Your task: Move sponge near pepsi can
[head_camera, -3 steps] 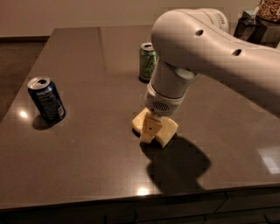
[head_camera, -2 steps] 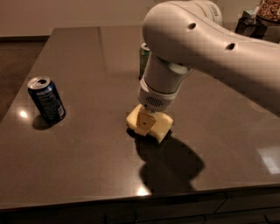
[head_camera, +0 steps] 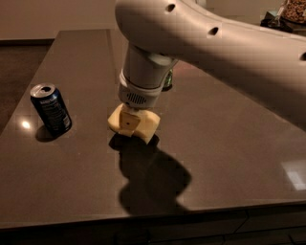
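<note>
The pale yellow sponge (head_camera: pixel 146 125) is held in my gripper (head_camera: pixel 130 122) near the middle of the dark table (head_camera: pixel 229 143). The gripper comes down from above and is shut on the sponge, with one finger (head_camera: pixel 127 121) showing across its front face. The sponge seems to hang just above the tabletop, with its shadow right below it. The dark blue pepsi can (head_camera: pixel 51 110) stands upright to the left, about a can's height away from the sponge. My big white arm (head_camera: pixel 215 52) fills the upper right.
A green can (head_camera: pixel 168 81) stands behind the arm's wrist and is mostly hidden by it. Some cluttered items (head_camera: pixel 291 12) sit at the far right corner. The table's front edge (head_camera: pixel 143 217) runs along the bottom.
My gripper has carried the sponge to the left, closer to the pepsi can. The arm now covers most of the green can.
</note>
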### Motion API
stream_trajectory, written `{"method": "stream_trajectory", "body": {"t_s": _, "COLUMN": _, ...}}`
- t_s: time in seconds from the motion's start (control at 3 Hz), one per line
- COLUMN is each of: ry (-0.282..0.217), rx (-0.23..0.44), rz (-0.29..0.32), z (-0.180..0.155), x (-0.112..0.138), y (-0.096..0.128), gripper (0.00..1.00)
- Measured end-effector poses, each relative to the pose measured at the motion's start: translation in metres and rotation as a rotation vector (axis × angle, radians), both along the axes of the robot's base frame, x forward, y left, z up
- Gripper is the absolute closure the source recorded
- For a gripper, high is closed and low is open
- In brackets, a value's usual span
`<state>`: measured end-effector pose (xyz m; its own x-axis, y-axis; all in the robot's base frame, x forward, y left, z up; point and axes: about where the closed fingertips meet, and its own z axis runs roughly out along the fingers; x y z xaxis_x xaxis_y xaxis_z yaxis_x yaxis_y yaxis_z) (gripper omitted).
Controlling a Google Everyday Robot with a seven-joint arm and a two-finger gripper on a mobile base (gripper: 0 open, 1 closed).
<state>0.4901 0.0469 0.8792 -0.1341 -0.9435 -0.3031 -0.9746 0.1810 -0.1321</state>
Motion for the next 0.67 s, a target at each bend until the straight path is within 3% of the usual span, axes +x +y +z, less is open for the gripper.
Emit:
{"method": "stream_trajectory", "body": {"t_s": 0.33, "ry": 0.004, "rx": 0.014, "rz": 0.072, "z": 0.002, "x": 0.002, "y": 0.042, "gripper": 1.0}}
{"method": "stream_trajectory", "body": {"t_s": 0.67, "ry": 0.017, "rx": 0.021, "rz": 0.134, "z": -0.004, "x": 0.003, "y": 0.077, "gripper": 0.85}}
